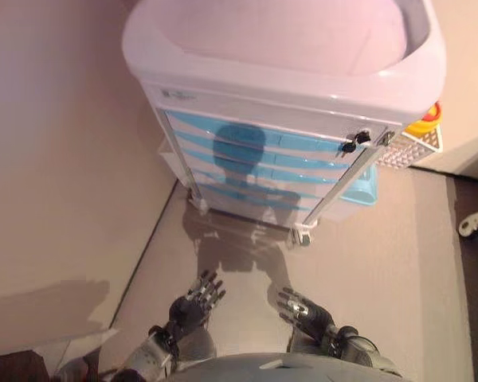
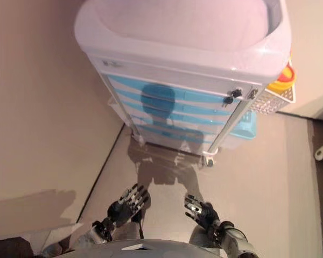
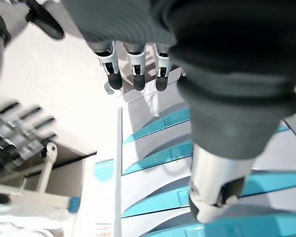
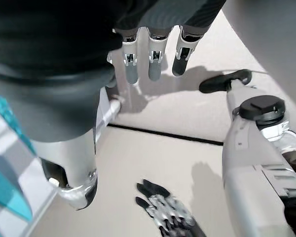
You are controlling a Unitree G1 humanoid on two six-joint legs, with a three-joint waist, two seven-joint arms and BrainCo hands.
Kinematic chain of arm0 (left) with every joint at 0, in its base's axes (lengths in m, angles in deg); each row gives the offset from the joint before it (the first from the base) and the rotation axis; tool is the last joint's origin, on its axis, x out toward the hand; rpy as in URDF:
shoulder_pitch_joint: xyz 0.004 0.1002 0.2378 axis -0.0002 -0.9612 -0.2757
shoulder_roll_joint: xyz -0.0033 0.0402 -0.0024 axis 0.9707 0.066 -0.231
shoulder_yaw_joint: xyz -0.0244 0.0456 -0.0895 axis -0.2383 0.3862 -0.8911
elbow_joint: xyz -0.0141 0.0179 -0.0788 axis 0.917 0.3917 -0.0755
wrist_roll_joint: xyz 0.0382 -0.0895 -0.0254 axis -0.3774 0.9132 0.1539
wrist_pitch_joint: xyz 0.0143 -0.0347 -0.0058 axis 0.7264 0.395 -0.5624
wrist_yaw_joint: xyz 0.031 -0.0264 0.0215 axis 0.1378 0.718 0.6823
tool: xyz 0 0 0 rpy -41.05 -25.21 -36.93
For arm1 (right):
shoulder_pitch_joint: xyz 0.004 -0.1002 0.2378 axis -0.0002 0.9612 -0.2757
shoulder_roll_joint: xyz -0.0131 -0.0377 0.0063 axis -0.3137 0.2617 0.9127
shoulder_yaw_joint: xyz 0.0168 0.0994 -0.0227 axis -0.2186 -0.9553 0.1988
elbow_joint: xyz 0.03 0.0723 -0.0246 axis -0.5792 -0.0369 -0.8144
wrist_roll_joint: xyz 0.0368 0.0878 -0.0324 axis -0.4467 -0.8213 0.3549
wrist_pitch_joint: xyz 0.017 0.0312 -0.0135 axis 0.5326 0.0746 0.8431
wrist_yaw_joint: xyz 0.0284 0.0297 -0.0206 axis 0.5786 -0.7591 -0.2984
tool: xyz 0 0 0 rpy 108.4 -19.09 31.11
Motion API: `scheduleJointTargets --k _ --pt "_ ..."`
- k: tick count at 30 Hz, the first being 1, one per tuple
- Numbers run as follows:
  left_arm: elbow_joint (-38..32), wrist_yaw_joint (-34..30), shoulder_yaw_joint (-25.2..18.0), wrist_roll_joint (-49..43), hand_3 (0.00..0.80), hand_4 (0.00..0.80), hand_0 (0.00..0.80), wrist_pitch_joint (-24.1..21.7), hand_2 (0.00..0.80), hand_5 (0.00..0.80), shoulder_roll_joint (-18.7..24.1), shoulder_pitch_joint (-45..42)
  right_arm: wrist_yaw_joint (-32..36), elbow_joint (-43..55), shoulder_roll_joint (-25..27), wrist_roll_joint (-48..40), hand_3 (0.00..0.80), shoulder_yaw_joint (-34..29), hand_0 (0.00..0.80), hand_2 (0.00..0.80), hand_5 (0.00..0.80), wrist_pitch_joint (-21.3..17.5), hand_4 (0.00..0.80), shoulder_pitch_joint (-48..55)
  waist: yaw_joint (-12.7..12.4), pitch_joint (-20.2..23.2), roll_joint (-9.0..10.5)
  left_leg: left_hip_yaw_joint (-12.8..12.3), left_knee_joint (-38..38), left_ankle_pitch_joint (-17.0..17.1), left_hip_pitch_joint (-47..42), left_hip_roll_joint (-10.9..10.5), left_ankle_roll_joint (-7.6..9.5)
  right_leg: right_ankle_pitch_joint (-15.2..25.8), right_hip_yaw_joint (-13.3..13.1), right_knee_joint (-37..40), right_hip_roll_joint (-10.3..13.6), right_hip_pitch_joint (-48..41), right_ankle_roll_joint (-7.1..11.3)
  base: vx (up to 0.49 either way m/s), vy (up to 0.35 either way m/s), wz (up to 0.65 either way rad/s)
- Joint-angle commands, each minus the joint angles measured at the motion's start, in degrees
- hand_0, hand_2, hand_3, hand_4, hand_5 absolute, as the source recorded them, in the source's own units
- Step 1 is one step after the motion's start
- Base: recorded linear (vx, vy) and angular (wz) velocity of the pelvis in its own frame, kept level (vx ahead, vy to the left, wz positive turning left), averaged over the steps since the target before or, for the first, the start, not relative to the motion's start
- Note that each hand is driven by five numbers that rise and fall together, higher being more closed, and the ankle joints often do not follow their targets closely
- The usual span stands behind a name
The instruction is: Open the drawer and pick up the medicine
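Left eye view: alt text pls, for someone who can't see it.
A white medical cart with blue-fronted drawers, all shut, stands against a wall ahead of the robot. Its left hand and right hand hang open low in front, touching nothing; no medicine is visible.

Ahead of you stands the cart (image 1: 287,95), its stacked drawers (image 1: 263,167) facing you, all closed. A basket (image 1: 414,147) hangs on the cart's right side. Wall (image 1: 64,159) runs along your left. Your left hand (image 1: 197,296) and right hand (image 1: 303,312) sit low, side by side, well short of the drawers.
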State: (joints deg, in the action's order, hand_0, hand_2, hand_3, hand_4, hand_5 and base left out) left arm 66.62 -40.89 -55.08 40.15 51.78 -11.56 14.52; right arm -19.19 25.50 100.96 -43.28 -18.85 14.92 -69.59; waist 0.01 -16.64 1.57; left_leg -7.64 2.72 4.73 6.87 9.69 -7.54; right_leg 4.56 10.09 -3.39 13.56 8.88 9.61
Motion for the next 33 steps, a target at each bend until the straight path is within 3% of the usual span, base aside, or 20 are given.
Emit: scheduleJointTargets --k 1,7,9,15,22,33 --pt "-1.69 -0.68 0.28 4.93 0.000 0.000 0.000 -2.36 0.000 0.000 -3.25 2.55 -0.18 5.28 -1.59 -2.12 0.000 -0.09 0.000 0.000 0.000 -0.88 0.000 0.87 1.98 -4.15 1.35 0.80 12.07 -6.21 5.01 -1.53 4.52 -1.70 -2.67 -12.28 -1.60 8.42 -2.85 0.000 0.000 0.00" --pt "-4.73 0.87 0.01 12.50 0.000 0.000 0.000 -4.20 0.000 0.000 -3.25 4.49 -0.24 9.91 -0.13 -0.70 0.000 0.65 0.000 0.000 0.000 0.37 0.000 3.06 3.71 -6.17 2.28 1.37 21.46 -9.39 11.32 -0.49 4.01 -3.87 -4.92 -19.29 -2.04 14.37 -3.34 0.033 -0.002 -0.08" --pt "-5.62 1.15 -0.09 15.64 0.000 0.000 0.000 -3.85 0.000 0.000 -3.06 4.95 -0.34 11.17 0.66 -0.58 0.000 0.99 0.000 0.000 0.000 0.86 0.000 3.88 4.26 -6.75 2.39 1.25 25.31 -11.99 12.59 0.52 3.65 -5.83 -5.43 -22.10 -2.52 15.35 -3.35 0.135 -0.015 -0.09" --pt "-7.25 1.80 -1.13 20.62 0.000 0.000 0.000 -5.30 0.000 0.000 -1.97 8.04 -0.57 14.80 2.41 -3.08 0.000 2.39 0.000 0.000 0.000 2.34 0.000 6.31 5.70 -7.05 3.88 1.94 32.53 -14.82 18.37 0.80 5.13 -7.47 -7.42 -27.77 -4.09 20.40 -3.88 0.066 -0.023 -0.12" --pt "-8.58 3.46 -2.96 25.15 0.000 0.000 0.000 -9.05 0.000 0.000 -0.36 14.12 -0.42 18.66 4.44 -3.80 0.000 3.64 0.000 0.000 0.000 6.00 0.000 7.22 7.50 -7.14 5.10 2.75 36.89 -15.69 22.55 1.41 6.08 -7.96 -8.51 -31.19 -5.96 23.97 -4.06 0.038 -0.021 -0.13" --pt "-8.11 6.59 -6.81 32.04 0.000 0.000 0.000 -11.42 0.000 0.000 4.65 25.73 -1.08 22.38 6.80 -6.72 0.000 6.92 0.000 0.000 0.000 6.96 0.000 7.44 9.17 -8.58 6.87 3.37 37.78 -14.58 25.19 2.53 5.62 -8.50 -7.55 -32.98 -7.32 26.03 -4.52 0.011 -0.055 -0.07"
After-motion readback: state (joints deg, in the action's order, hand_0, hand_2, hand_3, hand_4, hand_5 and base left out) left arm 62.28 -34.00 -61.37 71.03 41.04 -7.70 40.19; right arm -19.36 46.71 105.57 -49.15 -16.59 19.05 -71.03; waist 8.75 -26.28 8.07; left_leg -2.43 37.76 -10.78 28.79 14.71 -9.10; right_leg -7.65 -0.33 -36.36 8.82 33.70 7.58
